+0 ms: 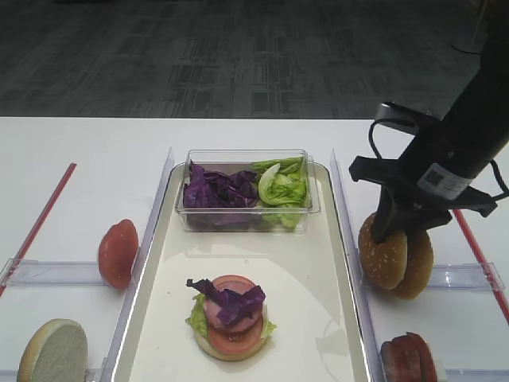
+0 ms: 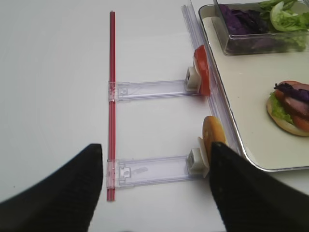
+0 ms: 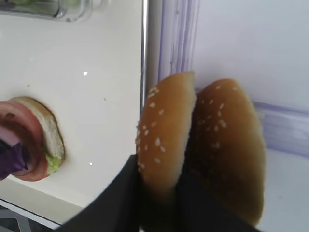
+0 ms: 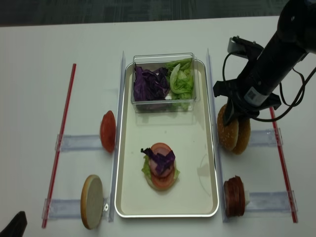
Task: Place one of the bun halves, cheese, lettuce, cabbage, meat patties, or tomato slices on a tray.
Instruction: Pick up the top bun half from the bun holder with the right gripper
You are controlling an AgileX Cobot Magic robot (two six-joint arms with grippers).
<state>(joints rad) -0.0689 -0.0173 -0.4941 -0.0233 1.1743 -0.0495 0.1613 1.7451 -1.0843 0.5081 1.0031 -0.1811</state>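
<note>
Two sesame-seeded bun halves stand on edge just right of the cream tray (image 1: 310, 270). My right gripper (image 1: 390, 231) comes down from above and is around the left bun half (image 1: 382, 251), not yet closed on it, its black fingers (image 3: 125, 198) at the upper part. The twin (image 1: 417, 267) leans against it on the right. On the tray sits a stack (image 1: 231, 318) of pale bun, lettuce, tomato, meat and purple cabbage. My left gripper (image 2: 155, 147) hangs open over the table left of the tray, with nothing in it.
A clear tub (image 1: 246, 191) of cabbage (image 1: 215, 187) and lettuce (image 1: 282, 185) stands at the tray's far end. A tomato slice (image 1: 118, 253) and a pale bun half (image 1: 54, 352) stand left of the tray, meat patties (image 1: 409, 358) at the right front. Red strips (image 1: 40, 219) run along both sides.
</note>
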